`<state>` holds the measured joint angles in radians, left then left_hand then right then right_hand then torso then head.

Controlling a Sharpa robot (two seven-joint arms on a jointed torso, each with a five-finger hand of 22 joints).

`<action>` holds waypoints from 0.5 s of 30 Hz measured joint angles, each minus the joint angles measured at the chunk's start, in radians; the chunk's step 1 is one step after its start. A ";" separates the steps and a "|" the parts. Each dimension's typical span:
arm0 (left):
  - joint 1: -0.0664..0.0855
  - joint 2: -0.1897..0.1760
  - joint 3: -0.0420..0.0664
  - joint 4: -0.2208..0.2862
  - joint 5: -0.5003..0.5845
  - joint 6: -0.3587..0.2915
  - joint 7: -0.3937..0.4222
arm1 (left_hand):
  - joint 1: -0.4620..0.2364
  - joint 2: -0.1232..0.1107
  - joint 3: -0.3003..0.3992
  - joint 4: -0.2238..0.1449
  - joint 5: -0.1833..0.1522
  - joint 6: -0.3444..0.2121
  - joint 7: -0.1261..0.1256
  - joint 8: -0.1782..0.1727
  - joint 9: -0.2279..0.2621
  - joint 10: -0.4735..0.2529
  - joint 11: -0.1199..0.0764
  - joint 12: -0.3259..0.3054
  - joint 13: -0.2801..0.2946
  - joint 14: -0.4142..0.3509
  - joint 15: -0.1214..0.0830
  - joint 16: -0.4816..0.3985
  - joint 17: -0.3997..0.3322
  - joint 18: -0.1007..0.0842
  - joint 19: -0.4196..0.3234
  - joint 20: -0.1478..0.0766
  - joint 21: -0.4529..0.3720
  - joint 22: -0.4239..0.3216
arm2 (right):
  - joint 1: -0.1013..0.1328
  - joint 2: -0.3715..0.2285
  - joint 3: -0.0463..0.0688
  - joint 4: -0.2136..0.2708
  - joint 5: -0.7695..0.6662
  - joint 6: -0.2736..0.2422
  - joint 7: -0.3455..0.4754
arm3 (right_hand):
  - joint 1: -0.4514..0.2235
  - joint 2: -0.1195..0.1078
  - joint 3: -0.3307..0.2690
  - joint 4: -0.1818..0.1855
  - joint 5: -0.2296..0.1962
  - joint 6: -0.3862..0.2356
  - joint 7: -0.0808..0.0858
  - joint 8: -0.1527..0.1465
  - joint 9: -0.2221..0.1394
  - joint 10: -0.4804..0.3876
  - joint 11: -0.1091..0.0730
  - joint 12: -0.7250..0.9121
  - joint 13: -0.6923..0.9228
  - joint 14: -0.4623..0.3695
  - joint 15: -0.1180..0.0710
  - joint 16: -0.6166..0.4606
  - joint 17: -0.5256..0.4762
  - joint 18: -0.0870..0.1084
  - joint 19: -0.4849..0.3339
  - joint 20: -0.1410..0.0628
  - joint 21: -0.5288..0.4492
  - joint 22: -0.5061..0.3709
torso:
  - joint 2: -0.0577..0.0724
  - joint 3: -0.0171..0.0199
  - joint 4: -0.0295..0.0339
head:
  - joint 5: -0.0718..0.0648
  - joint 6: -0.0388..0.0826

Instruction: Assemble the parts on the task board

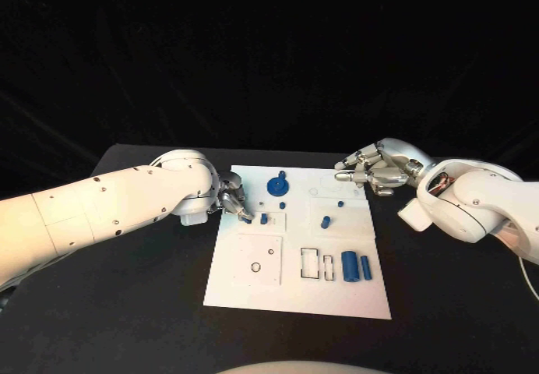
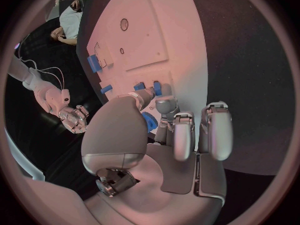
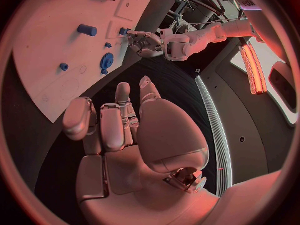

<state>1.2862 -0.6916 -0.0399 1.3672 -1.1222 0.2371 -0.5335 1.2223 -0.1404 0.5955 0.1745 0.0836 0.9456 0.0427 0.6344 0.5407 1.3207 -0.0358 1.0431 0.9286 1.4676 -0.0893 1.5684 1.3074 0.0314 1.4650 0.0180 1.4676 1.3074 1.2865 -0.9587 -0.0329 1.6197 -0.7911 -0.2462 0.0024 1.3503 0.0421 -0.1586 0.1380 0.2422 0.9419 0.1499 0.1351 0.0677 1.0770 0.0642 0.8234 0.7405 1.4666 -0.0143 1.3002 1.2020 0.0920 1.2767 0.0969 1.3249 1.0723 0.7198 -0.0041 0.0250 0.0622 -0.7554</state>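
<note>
My left hand (image 1: 230, 199) pinches a small blue part (image 1: 246, 219) at the task board (image 1: 294, 296)'s left edge; my right hand (image 1: 376, 171), fingers loosely curled and holding nothing, hovers over its far right corner.

Black table (image 1: 135, 312) under board; black backdrop (image 1: 269, 70) behind.

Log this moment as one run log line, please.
left hand: fingers touching small blue part on task board | right hand: empty, above board | assembly unfinished

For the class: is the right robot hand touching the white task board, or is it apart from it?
Apart. In the head view the right robot hand hovers with its fingertips over the task board's far right corner, well above the surface.
</note>
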 measured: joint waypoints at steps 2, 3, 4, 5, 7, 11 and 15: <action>0.000 0.000 0.000 0.000 0.000 0.000 -0.001 | 0.000 0.000 0.000 0.000 0.000 0.000 0.000 0.000 0.001 0.000 0.000 0.000 0.000 0.000 0.000 0.000 0.000 0.000 0.000 0.000 0.000 0.000 | 0.000 0.000 0.000 0.000 0.000 0.000 0.000 | 0.000 0.000 0.000 0.000 0.000 0.000 0.000 0.000 0.000 0.000 0.000 0.000 0.000 0.000 0.000 0.000 0.000 0.000 0.000 0.000 0.000 0.000 | 0.000 0.0000 0.0000 | 0.000 0.000; 0.000 0.000 0.000 0.000 0.000 0.000 -0.001 | 0.000 0.000 0.003 0.003 0.000 0.000 0.000 0.000 0.001 0.000 0.000 0.000 0.000 0.000 0.000 0.000 0.000 0.000 0.000 0.000 0.000 0.000 | 0.000 0.000 0.000 0.000 0.000 0.000 0.000 | 0.000 0.000 0.000 0.000 0.000 0.000 0.000 0.000 0.000 0.000 0.000 0.000 0.000 0.000 0.000 0.000 0.000 0.000 0.000 0.000 0.000 0.000 | 0.000 0.0001 0.0000 | 0.000 0.000; 0.000 0.001 0.000 0.000 0.000 0.001 -0.002 | 0.000 0.000 0.004 0.004 0.000 0.000 0.000 0.000 0.001 0.002 0.002 0.003 0.002 0.000 0.000 0.000 0.000 0.000 0.000 0.000 0.000 0.000 | 0.000 0.000 0.000 0.000 0.000 0.000 0.000 | 0.000 0.000 0.000 0.000 0.000 0.000 0.000 0.000 0.000 0.000 0.000 0.000 0.000 0.000 0.000 0.000 0.000 0.000 0.000 0.000 0.000 0.000 | 0.000 0.0001 0.0000 | 0.000 0.000; 0.000 0.001 0.000 0.000 0.000 0.001 -0.003 | 0.000 0.000 0.004 0.004 0.000 0.000 0.000 0.000 0.001 0.005 0.002 0.005 0.002 0.000 0.000 0.000 0.000 0.000 0.000 0.000 0.000 0.000 | 0.000 0.000 0.000 0.000 0.000 0.000 0.000 | 0.000 0.000 0.000 0.000 0.000 0.000 0.000 0.000 0.000 0.000 0.000 0.000 0.000 0.000 0.000 0.000 0.000 0.000 0.000 0.000 0.000 0.000 | 0.000 0.0001 0.0000 | 0.000 0.000; 0.000 0.003 0.000 -0.002 0.001 0.002 -0.006 | -0.001 0.000 0.006 0.006 0.000 0.000 0.000 0.000 0.001 0.008 0.000 0.006 0.004 0.000 0.000 0.000 0.000 0.000 0.000 0.000 0.000 0.000 | 0.000 0.000 0.000 0.001 -0.001 0.000 0.000 | 0.000 0.000 0.000 0.000 0.000 0.000 0.000 0.000 0.000 0.000 0.000 0.000 0.000 0.000 0.000 0.000 -0.001 0.000 0.000 0.000 -0.004 -0.001 | 0.000 0.0002 0.0000 | -0.001 0.000; 0.001 0.008 0.001 -0.007 0.004 0.006 -0.014 | -0.026 0.002 0.017 0.000 0.000 0.005 -0.002 0.002 0.002 0.014 -0.002 0.015 0.013 0.000 0.000 0.000 0.000 0.000 0.000 0.000 0.000 0.000 | 0.000 0.000 0.000 0.001 -0.001 0.000 0.000 | 0.000 0.000 -0.003 0.003 0.000 0.000 0.000 0.000 0.000 0.000 0.000 0.000 0.000 0.000 0.000 0.000 -0.001 0.000 0.000 0.000 -0.004 -0.001 | 0.000 0.0007 -0.0002 | -0.001 0.000; 0.002 0.016 0.001 -0.014 0.008 0.007 -0.027 | -0.084 -0.024 0.048 -0.066 0.000 0.022 -0.011 0.011 0.006 0.024 -0.009 0.026 0.023 0.000 0.000 0.000 0.000 0.000 0.000 0.000 0.005 0.000 | 0.000 0.000 0.000 0.002 -0.001 0.000 0.000 | 0.000 0.000 -0.003 0.003 0.000 0.000 0.000 0.000 0.000 0.000 0.000 0.000 0.000 0.000 0.000 0.000 -0.001 0.000 0.000 0.000 -0.004 -0.001 | 0.000 0.0008 -0.0006 | -0.001 0.000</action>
<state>1.2877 -0.6754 -0.0394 1.3531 -1.1147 0.2437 -0.5603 1.1379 -0.1643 0.6439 0.1083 0.0837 0.9674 0.0320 0.6455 0.5465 1.3444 -0.0452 1.0691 0.9514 1.4675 -0.0893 1.5684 1.3073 0.0314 1.4650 0.0180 1.4726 1.3074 1.2864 -0.9591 -0.0329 1.6214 -0.7921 -0.2459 0.0025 1.3503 0.0421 -0.1614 0.1408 0.2422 0.9418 0.1498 0.1351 0.0677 1.0770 0.0642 0.8234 0.7405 1.4666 -0.0143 1.3002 1.2009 0.0920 1.2767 0.0969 1.3210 1.0712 0.7198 -0.0034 0.0244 0.0613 -0.7553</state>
